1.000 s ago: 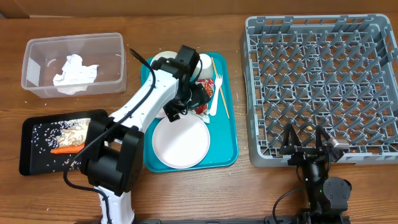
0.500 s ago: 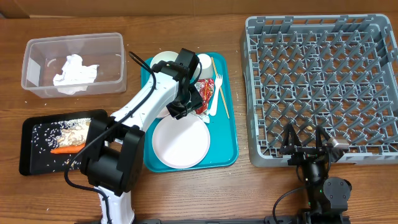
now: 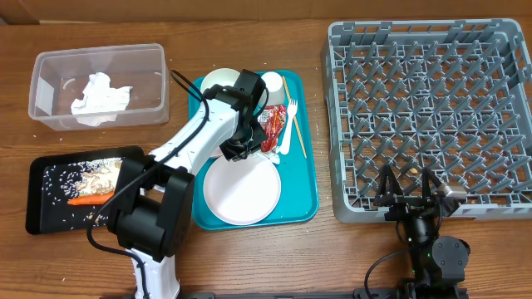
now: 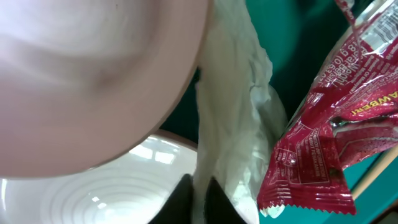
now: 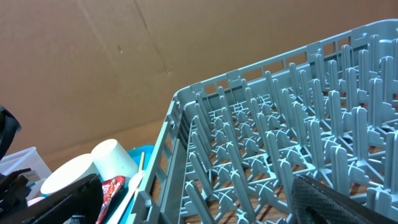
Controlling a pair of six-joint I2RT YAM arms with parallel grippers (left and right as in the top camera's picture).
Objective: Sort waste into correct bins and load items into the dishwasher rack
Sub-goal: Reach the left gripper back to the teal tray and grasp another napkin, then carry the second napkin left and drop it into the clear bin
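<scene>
In the left wrist view my left gripper (image 4: 199,202) is shut on a crumpled white napkin (image 4: 231,124), the thin paper pinched between the black fingertips. A red shiny wrapper (image 4: 329,143) lies just to its right on the teal tray, and a pale pink bowl (image 4: 93,62) fills the upper left. Overhead, the left gripper (image 3: 241,148) sits over the teal tray (image 3: 303,195), between the wrapper (image 3: 271,129) and the round plate (image 3: 241,189). My right gripper (image 3: 409,195) stands open at the front edge of the grey dishwasher rack (image 3: 432,108), holding nothing.
The clear tub (image 3: 50,112) at the back left holds a napkin (image 3: 100,98). The black tray (image 3: 41,178) at the front left holds a carrot (image 3: 90,199) and rice scraps. A fork (image 3: 288,124), chopstick (image 3: 293,124), cup (image 3: 273,81) and bowl (image 3: 218,80) lie on the teal tray.
My left gripper went from wide open to shut, closing on the napkin beside the wrapper, and shifted slightly left. The right arm has not moved.
</scene>
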